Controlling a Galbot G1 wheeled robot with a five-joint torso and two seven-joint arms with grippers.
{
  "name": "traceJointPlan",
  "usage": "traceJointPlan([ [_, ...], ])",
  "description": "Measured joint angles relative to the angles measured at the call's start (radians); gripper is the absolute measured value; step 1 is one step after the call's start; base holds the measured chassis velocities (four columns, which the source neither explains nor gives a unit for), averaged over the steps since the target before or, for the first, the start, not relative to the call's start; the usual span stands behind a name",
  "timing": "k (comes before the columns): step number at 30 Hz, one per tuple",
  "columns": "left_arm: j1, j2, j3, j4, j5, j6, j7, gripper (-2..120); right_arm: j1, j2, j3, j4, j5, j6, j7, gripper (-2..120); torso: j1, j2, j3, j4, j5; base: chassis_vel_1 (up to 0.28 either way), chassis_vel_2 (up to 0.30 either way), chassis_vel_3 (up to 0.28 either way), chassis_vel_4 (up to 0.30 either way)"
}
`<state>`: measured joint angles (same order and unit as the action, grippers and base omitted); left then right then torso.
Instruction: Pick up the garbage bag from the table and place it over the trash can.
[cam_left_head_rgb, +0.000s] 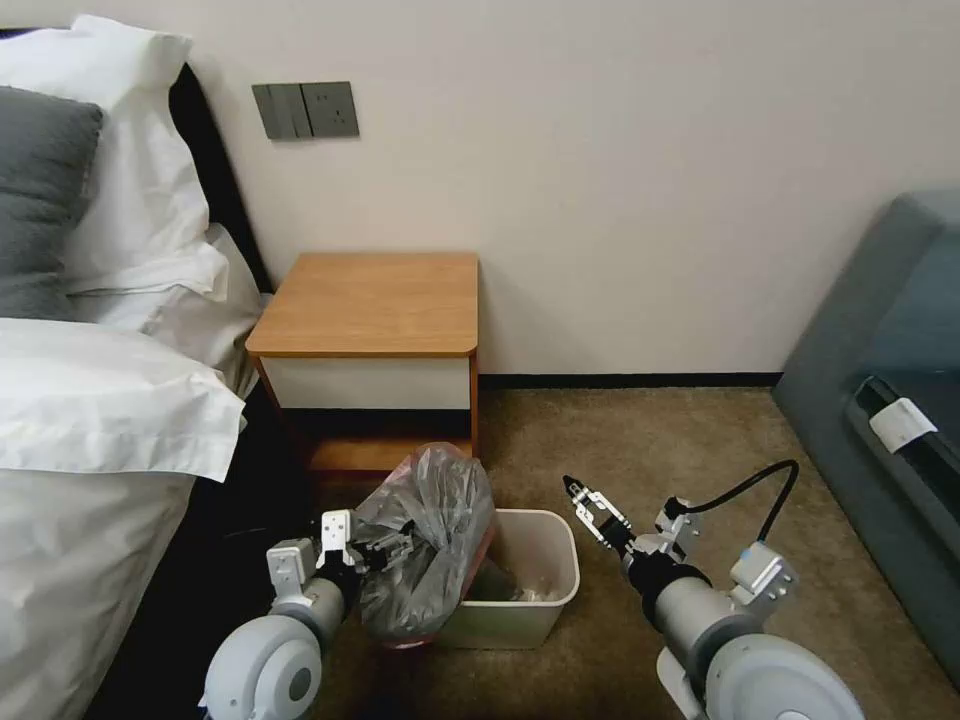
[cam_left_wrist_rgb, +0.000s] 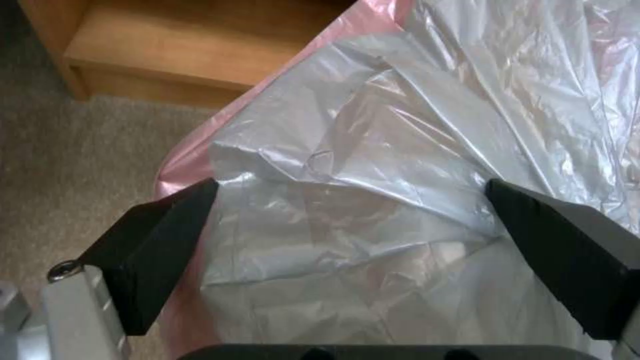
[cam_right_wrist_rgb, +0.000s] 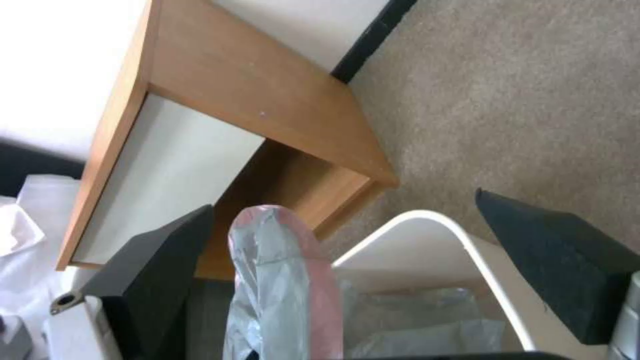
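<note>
One garbage bag (cam_left_head_rgb: 432, 540), thin, crinkled, grey and semi-transparent with a pinkish-red edge, bulges up over the left rim of the trash can (cam_left_head_rgb: 545, 590); part of it hangs down inside the bin. Left gripper (cam_left_head_rgb: 392, 552) sits against the bag's left side, fingers (cam_left_wrist_rgb: 157, 245) spread wide, plastic lying between them but not pinched. Right gripper (cam_left_head_rgb: 590, 508) hovers just right of the bin, fingers (cam_right_wrist_rgb: 553, 260) released, holding nothing. Cream bin stands on carpet (cam_left_head_rgb: 680, 450) in front of the desk (cam_left_head_rgb: 372, 305), whose wooden top is bare.
</note>
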<state>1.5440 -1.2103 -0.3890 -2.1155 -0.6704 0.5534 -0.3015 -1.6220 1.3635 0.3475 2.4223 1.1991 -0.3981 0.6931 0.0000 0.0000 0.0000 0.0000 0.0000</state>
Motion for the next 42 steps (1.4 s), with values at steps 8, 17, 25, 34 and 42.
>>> traceJointPlan([
  [8, 0.001, -0.002, 0.018, -0.012, 0.032, -0.001, 0.002, 100, -0.002, 0.003, 0.002, 0.0, -0.008, 0.002, 0.0, 100, 0.0, 0.0, 0.0, 0.0, 0.0, 0.0, 0.0, 0.0, 0.0],
  [17, -0.001, -0.011, 0.052, -0.014, 0.057, -0.001, 0.002, 100, -0.002, 0.003, 0.006, -0.006, -0.017, 0.009, 0.0, 100, 0.0, 0.0, 0.0, 0.0, 0.0, 0.0, 0.0, 0.0, 0.0],
  [25, 0.007, -0.02, 0.075, -0.03, 0.083, -0.001, -0.004, 100, 0.0, 0.008, 0.008, -0.014, -0.025, 0.015, 0.002, 100, 0.0, 0.0, 0.0, 0.0, 0.0001, 0.0, 0.0, 0.0, 0.0],
  [34, 0.0, -0.011, 0.062, -0.041, 0.103, -0.002, -0.044, 100, 0.004, 0.023, -0.002, -0.028, -0.035, 0.015, -0.012, 100, 0.0, 0.0, 0.0, 0.0, 0.0, 0.0, 0.0, 0.0, 0.0],
  [42, -0.023, -0.014, 0.07, -0.001, 0.103, 0.005, -0.051, 100, 0.003, 0.028, -0.004, -0.034, -0.04, 0.014, -0.015, 100, 0.0, 0.0, 0.0, 0.0, 0.0, 0.0, 0.0, 0.0, 0.0],
])
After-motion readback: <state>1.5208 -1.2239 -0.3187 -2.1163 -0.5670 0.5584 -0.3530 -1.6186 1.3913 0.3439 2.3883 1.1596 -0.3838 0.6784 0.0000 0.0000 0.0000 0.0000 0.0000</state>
